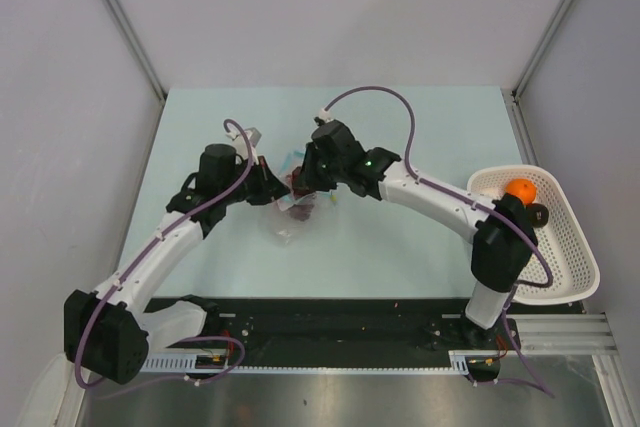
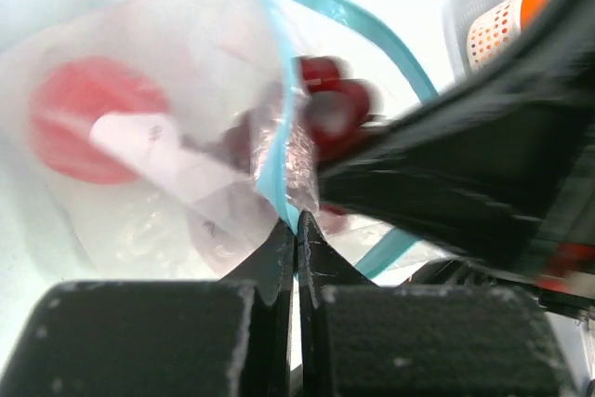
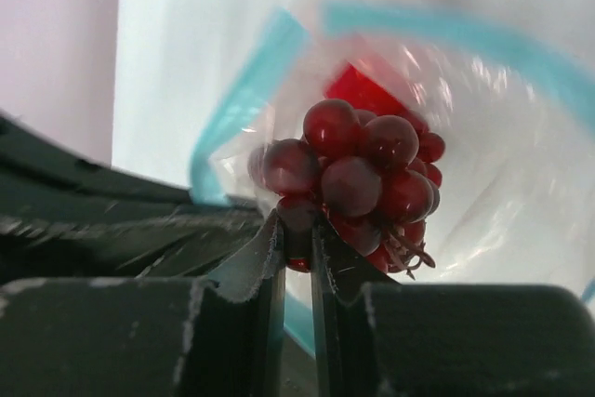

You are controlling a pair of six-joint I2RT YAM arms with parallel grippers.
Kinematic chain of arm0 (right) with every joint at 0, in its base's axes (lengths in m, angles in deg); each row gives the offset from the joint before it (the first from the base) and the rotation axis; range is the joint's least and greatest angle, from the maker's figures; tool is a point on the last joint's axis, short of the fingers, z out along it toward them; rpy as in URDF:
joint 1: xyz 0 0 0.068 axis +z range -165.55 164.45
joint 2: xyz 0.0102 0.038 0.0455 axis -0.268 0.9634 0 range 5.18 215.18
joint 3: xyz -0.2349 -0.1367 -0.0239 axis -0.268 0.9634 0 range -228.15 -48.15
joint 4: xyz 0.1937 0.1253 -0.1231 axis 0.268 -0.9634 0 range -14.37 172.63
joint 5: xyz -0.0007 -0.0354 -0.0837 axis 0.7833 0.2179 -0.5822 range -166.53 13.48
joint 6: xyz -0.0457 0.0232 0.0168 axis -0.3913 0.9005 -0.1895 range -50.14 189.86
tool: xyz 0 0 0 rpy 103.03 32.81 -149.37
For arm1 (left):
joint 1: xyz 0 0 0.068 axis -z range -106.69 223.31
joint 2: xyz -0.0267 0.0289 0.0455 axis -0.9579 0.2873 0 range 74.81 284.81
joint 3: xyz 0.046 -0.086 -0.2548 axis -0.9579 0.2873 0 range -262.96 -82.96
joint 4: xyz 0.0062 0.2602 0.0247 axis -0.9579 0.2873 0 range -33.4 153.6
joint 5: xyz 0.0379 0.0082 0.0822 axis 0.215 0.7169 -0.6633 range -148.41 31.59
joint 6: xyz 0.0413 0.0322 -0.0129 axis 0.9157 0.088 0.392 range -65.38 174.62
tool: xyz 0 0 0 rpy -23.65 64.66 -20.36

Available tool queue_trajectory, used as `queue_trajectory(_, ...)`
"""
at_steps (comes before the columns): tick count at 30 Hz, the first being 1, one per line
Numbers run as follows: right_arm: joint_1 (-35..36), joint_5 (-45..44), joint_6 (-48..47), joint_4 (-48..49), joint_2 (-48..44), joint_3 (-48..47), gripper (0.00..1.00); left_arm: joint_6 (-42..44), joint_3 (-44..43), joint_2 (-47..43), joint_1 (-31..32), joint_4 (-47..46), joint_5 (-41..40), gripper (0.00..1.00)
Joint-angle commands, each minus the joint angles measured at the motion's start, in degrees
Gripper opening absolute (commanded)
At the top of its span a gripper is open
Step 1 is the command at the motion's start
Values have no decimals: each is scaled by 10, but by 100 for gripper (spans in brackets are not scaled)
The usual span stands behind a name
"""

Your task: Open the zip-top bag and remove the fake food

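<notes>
The clear zip-top bag (image 1: 283, 222) lies at the table's middle between both grippers. My left gripper (image 2: 296, 222) is shut on its teal zip strip (image 2: 279, 90) and also shows in the top view (image 1: 266, 183). The bag's mouth stands open in the right wrist view (image 3: 244, 104). My right gripper (image 3: 297, 230) is at the mouth, shut on a dark red grape bunch (image 3: 358, 174), part of the fake food; it also shows from above (image 1: 304, 190). A red round piece (image 2: 79, 118) stays inside the bag. An orange ball (image 1: 519, 188) lies in the basket.
A white perforated basket (image 1: 570, 247) stands at the table's right edge, holding the orange ball and a dark piece (image 1: 540, 214). The right arm's black link (image 2: 465, 174) crosses close in front of the left wrist camera.
</notes>
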Motion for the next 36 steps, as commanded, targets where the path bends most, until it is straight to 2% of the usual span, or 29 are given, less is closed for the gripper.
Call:
queue_trajectory(1,8,-47,-6,-13,-63,-5,3,3,9,-16,-10,-24,6,0)
queue_trajectory(8,13,-88,-40,-37,-88,-15,3,-1,7,-24,-10,-43,47,0)
queue_trajectory(15,-8,-114,-61,-50,-104,-62,3,1,19,-31,-10,-36,46,0)
queue_trajectory(24,-56,-99,-47,-38,-151,-54,3,-13,23,-13,-9,-53,81,0)
queue_trajectory(31,-144,-99,-45,-75,-231,-57,3,-10,32,-22,-9,-48,64,0)
queue_trajectory(36,-288,-112,-63,-195,-339,-32,3,-8,29,-24,-10,-46,62,0)
